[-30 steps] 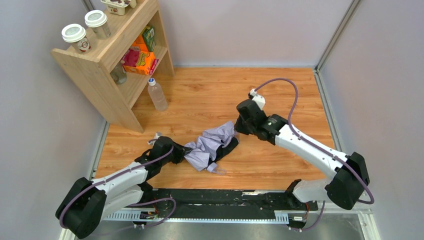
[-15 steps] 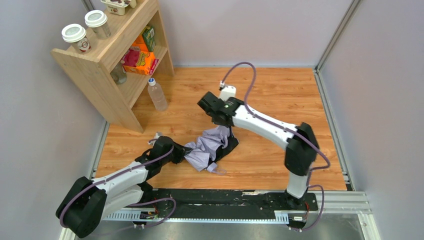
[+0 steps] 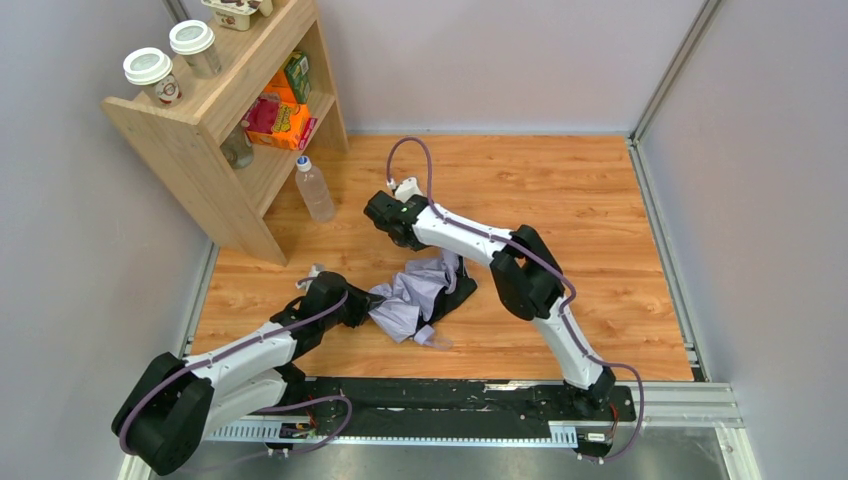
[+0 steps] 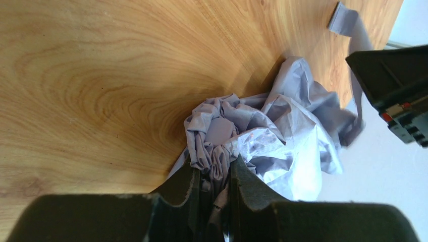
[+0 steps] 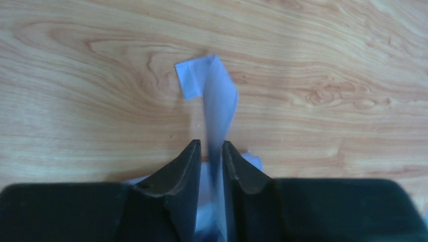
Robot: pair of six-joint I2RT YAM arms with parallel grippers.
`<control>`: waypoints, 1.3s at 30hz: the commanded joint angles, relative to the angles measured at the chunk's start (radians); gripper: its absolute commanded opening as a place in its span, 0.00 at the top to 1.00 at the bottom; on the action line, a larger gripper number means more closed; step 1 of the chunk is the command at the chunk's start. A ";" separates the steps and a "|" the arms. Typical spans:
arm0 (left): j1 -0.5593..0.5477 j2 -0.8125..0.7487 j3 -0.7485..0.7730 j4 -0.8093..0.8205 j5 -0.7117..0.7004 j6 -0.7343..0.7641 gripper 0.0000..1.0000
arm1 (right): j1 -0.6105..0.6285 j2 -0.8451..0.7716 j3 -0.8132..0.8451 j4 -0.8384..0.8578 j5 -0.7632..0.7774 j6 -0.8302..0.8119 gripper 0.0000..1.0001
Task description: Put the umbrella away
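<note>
The umbrella [image 3: 412, 292] lies crumpled on the wood floor, pale lavender fabric over a black part [image 3: 462, 290]. My left gripper [image 3: 366, 305] is at its left end, shut on a bunch of its fabric [image 4: 214, 164] that sits between the fingers [image 4: 188, 177]. My right gripper [image 3: 380, 212] hovers behind the umbrella's left part, pointing down and back to the right. In the right wrist view it [image 5: 211, 148] is opening around a thin pale fabric strap [image 5: 218, 101] that sticks out past the fingertips and ends in a small tab [image 5: 192, 80]. The shaft is hidden, but the handle end shows at the front.
A wooden shelf [image 3: 205, 135] stands at the back left with lidded cups [image 3: 150, 72] on top and orange boxes [image 3: 282, 122] inside. A clear water bottle [image 3: 314, 190] stands on the floor beside it. Grey walls close in the floor on three sides.
My right arm swung left from the umbrella's right end to behind its left part, folding at the elbow and carrying the strap. The left arm and its hold stayed still.
</note>
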 commanded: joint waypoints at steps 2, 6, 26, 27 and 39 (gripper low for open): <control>-0.013 0.000 0.010 -0.130 -0.015 0.010 1.00 | -0.071 -0.096 -0.037 0.182 -0.171 -0.361 0.51; -0.013 -0.008 0.015 -0.147 -0.009 0.006 1.00 | -0.111 -0.212 -0.089 0.225 -0.345 -0.480 0.18; -0.013 -0.023 -0.002 -0.126 0.014 -0.001 1.00 | -0.458 -0.940 -1.086 0.525 -0.845 0.255 0.13; -0.013 -0.023 -0.004 -0.123 0.013 -0.002 1.00 | -0.458 -0.930 -1.126 0.576 -0.870 0.301 0.15; -0.013 -0.049 -0.004 -0.129 0.010 0.002 1.00 | -0.383 -0.760 -1.238 0.939 -1.063 0.151 0.53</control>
